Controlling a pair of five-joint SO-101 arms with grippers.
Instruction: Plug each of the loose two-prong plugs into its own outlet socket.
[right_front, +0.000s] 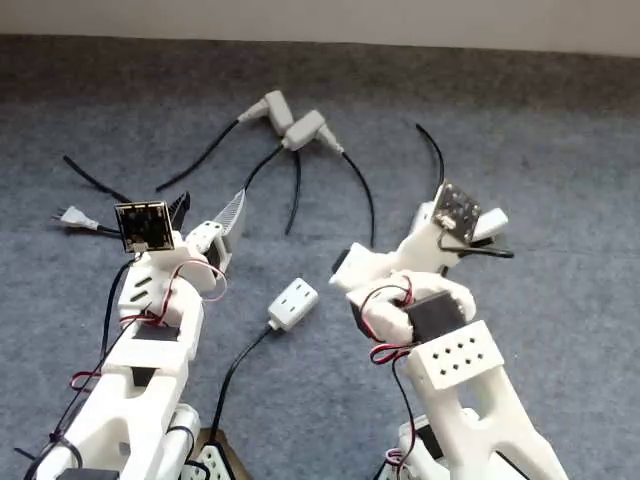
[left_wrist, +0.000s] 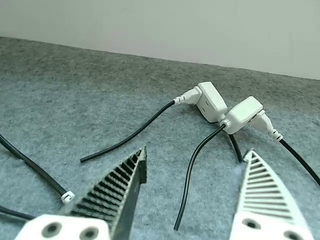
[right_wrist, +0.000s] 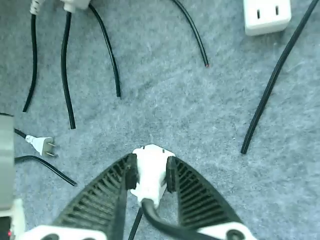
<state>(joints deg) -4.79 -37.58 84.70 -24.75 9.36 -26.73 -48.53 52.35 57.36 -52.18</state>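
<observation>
Right pincer (right_wrist: 150, 161) clenched on a white plug (right_wrist: 149, 176); left pincer (left_wrist: 196, 155) spread wide, empty.
The plug looks light, hard and slick, and its springy cord may tug, so I'd hold its flat sides. My right wrist view gives the grip. The high view places the outlet socket (right_front: 293, 303) between my arms and a loose plug (right_front: 72, 215) beside my left.

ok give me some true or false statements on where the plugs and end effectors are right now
1. The right end effector is shut on a white connector. True.
2. The left end effector grips a cable. False: it is open and holds nothing.
3. A loose two-prong plug lies on the carpet. True.
4. The outlet socket between the arms has a plug in it. False: its slots are empty.
</observation>
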